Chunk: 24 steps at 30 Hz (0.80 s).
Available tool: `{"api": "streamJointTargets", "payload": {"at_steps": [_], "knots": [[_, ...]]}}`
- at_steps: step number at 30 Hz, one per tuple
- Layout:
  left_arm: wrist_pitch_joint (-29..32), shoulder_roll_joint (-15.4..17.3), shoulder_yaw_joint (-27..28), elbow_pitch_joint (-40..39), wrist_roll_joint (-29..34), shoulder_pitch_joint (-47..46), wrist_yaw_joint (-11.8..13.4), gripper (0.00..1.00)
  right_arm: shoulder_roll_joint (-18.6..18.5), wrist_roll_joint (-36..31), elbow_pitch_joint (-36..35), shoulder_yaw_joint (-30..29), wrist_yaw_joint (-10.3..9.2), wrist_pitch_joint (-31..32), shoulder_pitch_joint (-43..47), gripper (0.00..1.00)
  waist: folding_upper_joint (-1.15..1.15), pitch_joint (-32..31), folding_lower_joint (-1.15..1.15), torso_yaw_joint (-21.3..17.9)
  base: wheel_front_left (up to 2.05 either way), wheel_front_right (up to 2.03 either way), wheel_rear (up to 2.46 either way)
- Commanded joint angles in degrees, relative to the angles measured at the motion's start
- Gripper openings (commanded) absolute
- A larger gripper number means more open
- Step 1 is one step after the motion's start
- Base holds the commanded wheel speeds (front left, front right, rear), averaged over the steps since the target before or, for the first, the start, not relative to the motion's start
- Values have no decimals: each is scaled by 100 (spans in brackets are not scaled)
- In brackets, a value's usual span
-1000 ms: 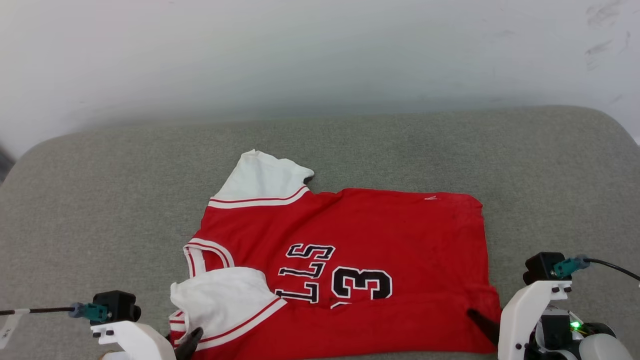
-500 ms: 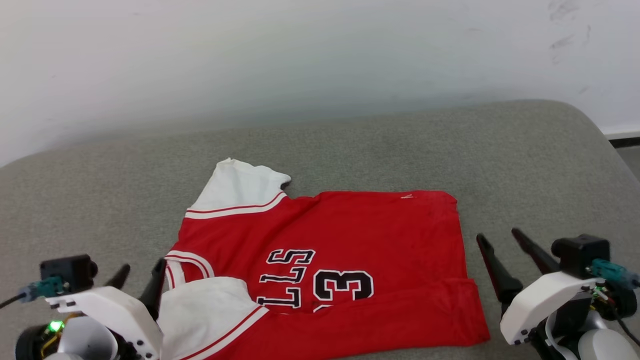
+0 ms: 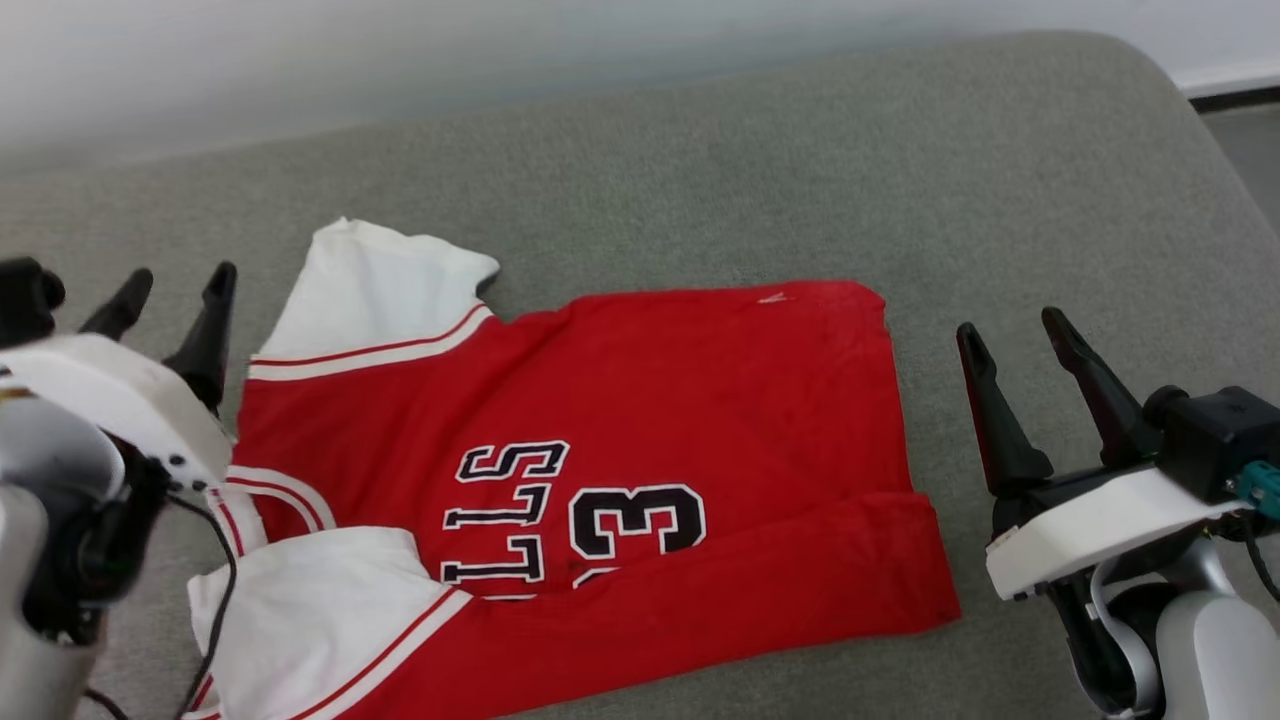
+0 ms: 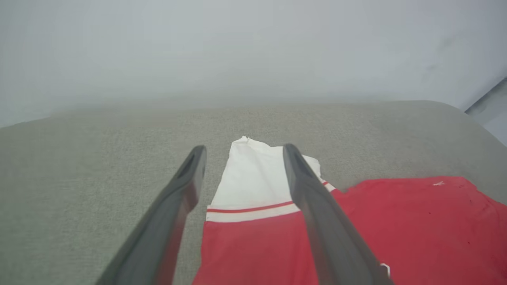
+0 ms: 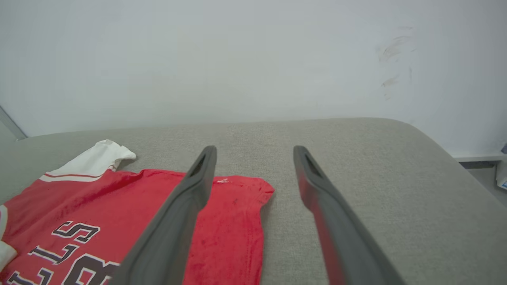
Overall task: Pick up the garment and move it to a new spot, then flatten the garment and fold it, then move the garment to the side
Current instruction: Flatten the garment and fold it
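The garment (image 3: 620,400), a red jersey with white sleeves and a black "3", lies spread on the grey cushion (image 3: 700,160) with its near edge folded over. One white sleeve (image 3: 375,290) points away from me, the other (image 3: 300,620) lies folded onto the chest. My left gripper (image 3: 175,290) hovers open beside the far sleeve, nothing between its fingers. In the left wrist view that sleeve (image 4: 253,178) shows between the open fingers (image 4: 186,178). My right gripper (image 3: 1010,325) stands open just right of the hem, holding nothing. In the right wrist view the garment (image 5: 119,213) lies at the left.
A pale wall (image 3: 400,60) rises behind the cushion. The cushion's rounded right corner (image 3: 1150,90) drops to the floor (image 3: 1245,140). Bare cushion lies beyond the garment and to its right.
Both grippers opened the rest of the way and lifted up along the garment's two sides. The camera has tilted down and turned, shifting the whole picture.
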Motion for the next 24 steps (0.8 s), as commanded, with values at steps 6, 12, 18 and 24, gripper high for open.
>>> {"api": "streamJointTargets", "payload": {"at_steps": [6, 12, 18, 24], "knots": [[1219, 454, -200, 747, -383, -1162, -588, 100, 144, 26, 3, 97, 0, -74, -230, 100, 0, 768, -1, -508, 0, 0, 0], [2505, 769, -425, 1436, -666, -2262, -969, 100, 210, 127, -2, 157, 0, -178, -358, 100, 0, 1184, -1, -730, 0, 0, 0], [3493, 917, -810, 2167, -559, -3181, -1231, 100, 230, 357, 119, 324, 0, -390, -475, 100, 0, 1705, -1, -960, 0, 0, 0], [3891, 876, -1013, 2774, -576, -3346, -1307, 100, 229, 545, 317, 397, 0, -485, -526, 100, 0, 1922, -1, -1073, 0, 0, 0]]}}
